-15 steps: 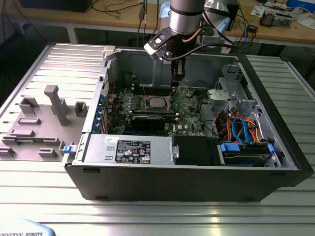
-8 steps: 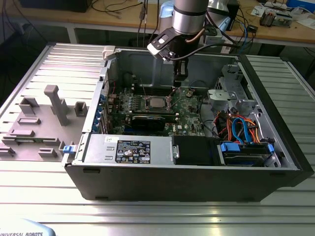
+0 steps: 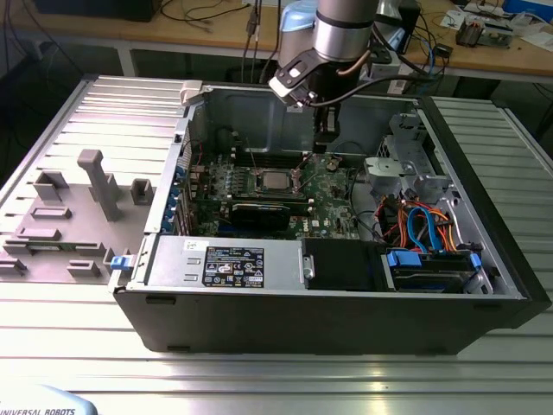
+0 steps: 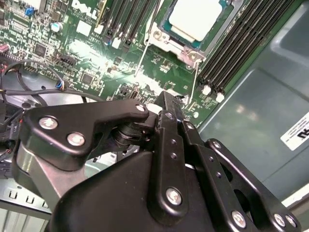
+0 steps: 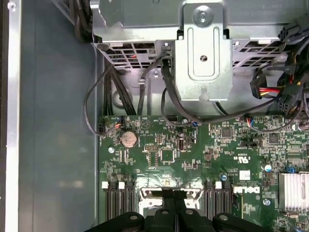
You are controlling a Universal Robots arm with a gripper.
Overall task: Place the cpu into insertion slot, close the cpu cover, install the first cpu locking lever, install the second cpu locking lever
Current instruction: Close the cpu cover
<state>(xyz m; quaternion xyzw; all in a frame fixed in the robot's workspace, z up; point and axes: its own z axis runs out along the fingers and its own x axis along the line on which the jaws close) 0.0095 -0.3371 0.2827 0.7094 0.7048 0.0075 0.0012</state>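
Metal table [image 3: 259,380], open case [image 3: 346,316]. Cpu [image 3: 276,181] sits in slot [image 3: 257,182]. Exterior view: gripper [image 3: 327,147] at its 2 o'clock, jaws pinched together.

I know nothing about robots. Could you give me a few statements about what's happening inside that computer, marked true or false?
1. The cpu lies in the insertion slot. True.
2. The gripper is gripping the cpu. False: it hangs above the green board, apart from the cpu.
3. The computer case lies open, its inside showing. True.
4. The cables at the exterior view's right are all green. False: they are blue and orange.
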